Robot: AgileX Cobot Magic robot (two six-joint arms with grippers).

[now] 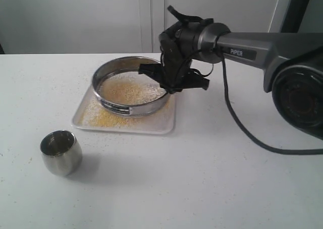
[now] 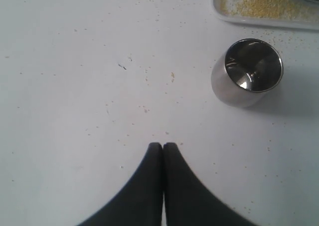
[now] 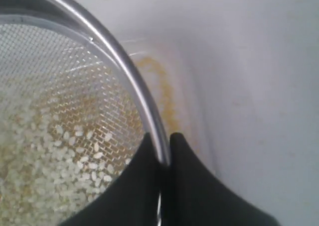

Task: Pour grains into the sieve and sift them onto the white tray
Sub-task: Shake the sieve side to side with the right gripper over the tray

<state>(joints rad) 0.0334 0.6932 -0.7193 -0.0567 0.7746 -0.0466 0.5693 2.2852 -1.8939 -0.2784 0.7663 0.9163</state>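
**Right gripper pinching sieve rim; left gripper pressed together, empty**

Right fingers clamped across the steel rim, one inside, one outside. Whitish and golden grains on mesh just inside the grip. White tray directly under the sieve, dusted with fine yellow grains. Left fingertips touching, over bare table. Steel cup upright ahead of them, off to one side; tray corner beyond.
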